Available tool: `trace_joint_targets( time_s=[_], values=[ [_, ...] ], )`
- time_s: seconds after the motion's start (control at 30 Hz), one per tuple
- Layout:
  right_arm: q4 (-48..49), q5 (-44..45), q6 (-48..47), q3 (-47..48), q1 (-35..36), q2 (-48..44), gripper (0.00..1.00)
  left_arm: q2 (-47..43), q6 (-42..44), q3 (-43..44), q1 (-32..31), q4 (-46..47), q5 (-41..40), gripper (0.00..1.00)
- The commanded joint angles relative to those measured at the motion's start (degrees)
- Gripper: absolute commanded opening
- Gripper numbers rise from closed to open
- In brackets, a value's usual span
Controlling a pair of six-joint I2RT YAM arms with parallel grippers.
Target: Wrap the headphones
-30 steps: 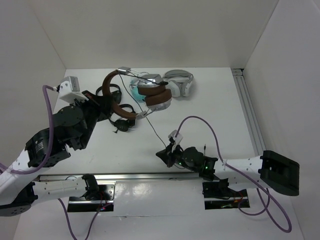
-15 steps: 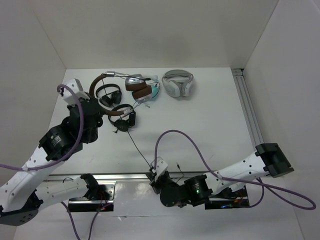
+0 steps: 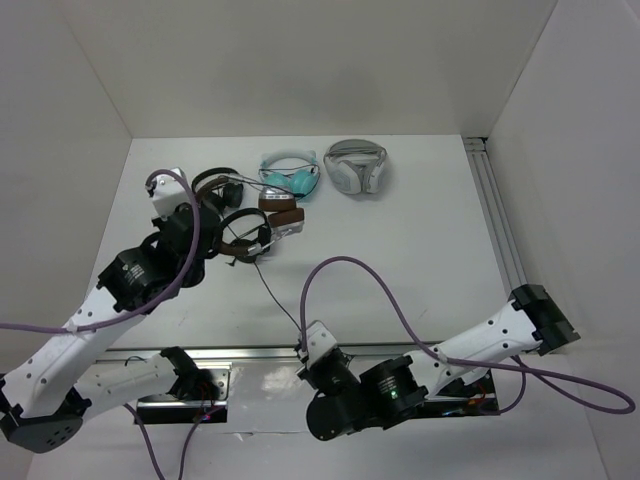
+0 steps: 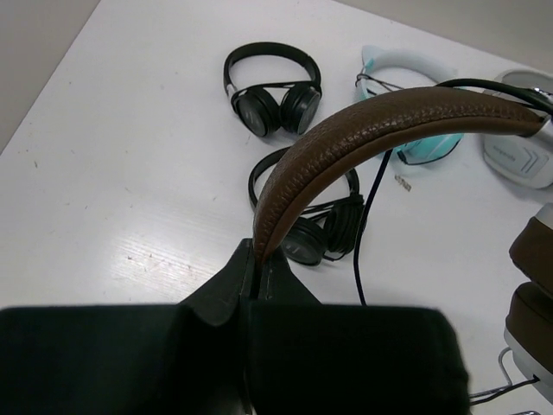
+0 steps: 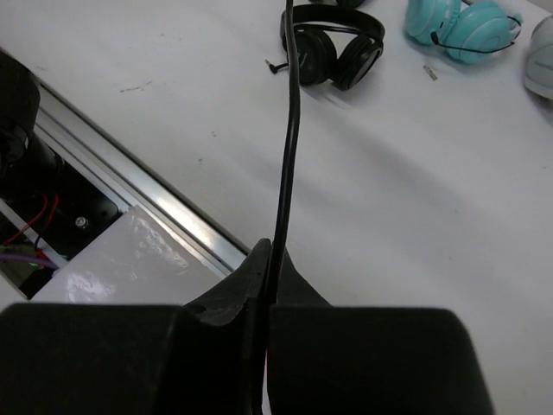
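The headphones show their dark brown headband (image 4: 363, 130) in the left wrist view, with a brown ear pad (image 4: 531, 285) at the right edge. From above, the brown pads and silver cups (image 3: 283, 212) hang at the back left. My left gripper (image 4: 258, 261) is shut on the middle of the headband and holds the pair above the table; from above it sits at the back left (image 3: 212, 243). The thin black cable (image 3: 278, 300) runs taut from the cups to my right gripper (image 3: 303, 345) at the near rail. The right gripper (image 5: 270, 259) is shut on the cable (image 5: 291, 130).
Two small black pairs (image 3: 215, 184) (image 3: 247, 240) lie under the held headphones. A teal pair (image 3: 290, 175) and a white-grey pair (image 3: 357, 165) lie at the back. An aluminium rail (image 3: 240, 352) runs along the near edge, another (image 3: 497, 220) along the right side.
My left gripper has carried the headphones left and nearer. My right gripper has drawn the cable from mid-table back to the near rail, pulling it straight.
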Motion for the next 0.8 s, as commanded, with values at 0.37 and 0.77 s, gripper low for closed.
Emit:
trace_joint_targets(
  time_s=[0.37,0.77],
  values=[
    [-1.6,7.5,-12.7,12.8,3.4,-0.2,0.00,6.6,-0.7,0.8,0.2,-1.4,5.7,0.00],
    [0.6,10.8,-24.6,12.1,2.8,-9.5,0.00,2.5,14.8,-8.4,-0.8,6.3,31.0,0.00]
  ],
)
